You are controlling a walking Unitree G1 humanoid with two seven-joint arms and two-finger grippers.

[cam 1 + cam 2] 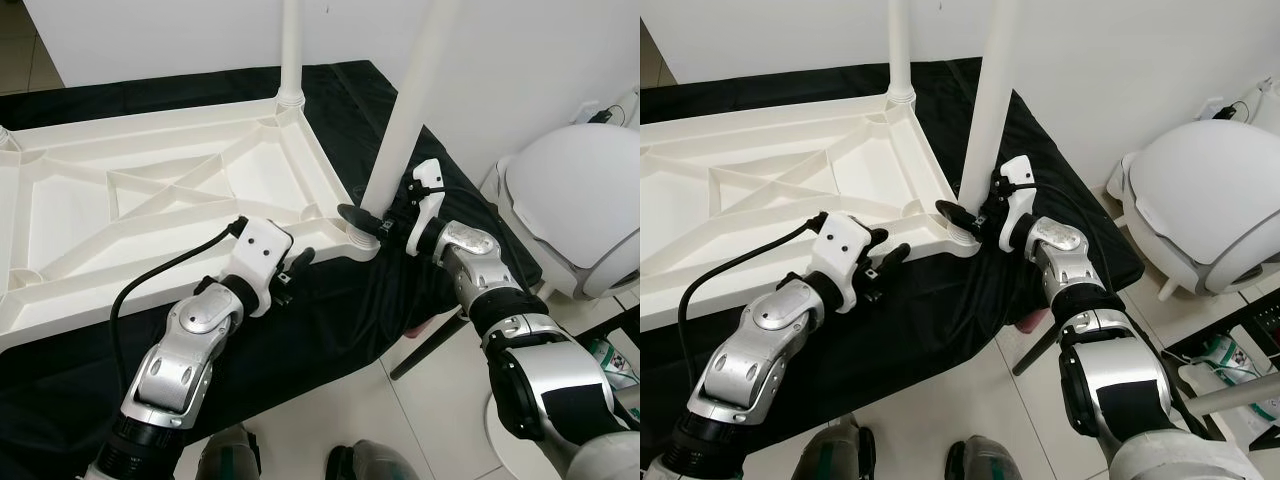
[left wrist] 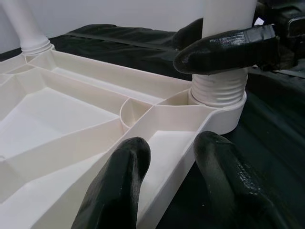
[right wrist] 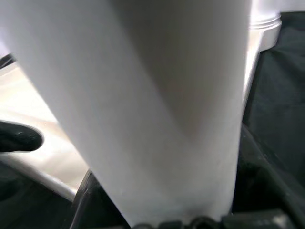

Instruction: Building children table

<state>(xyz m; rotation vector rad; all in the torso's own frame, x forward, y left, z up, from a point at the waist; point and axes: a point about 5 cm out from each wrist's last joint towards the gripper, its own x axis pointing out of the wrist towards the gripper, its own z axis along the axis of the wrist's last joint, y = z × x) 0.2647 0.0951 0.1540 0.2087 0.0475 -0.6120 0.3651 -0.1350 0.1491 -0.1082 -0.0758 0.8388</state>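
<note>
White leg clamped by right pincer; left pincer released nr tabletop.

From the head we look forward and down with both eyes on the upturned white plastic ribbed tabletop, lying from nine o'clock to centre. Our left wrist camera sits low and close, facing along its black fingers at the threaded corner socket. Our right wrist camera is pressed right up against the round white plastic leg, blurred. All views but the right wrist's share that corner.
</note>
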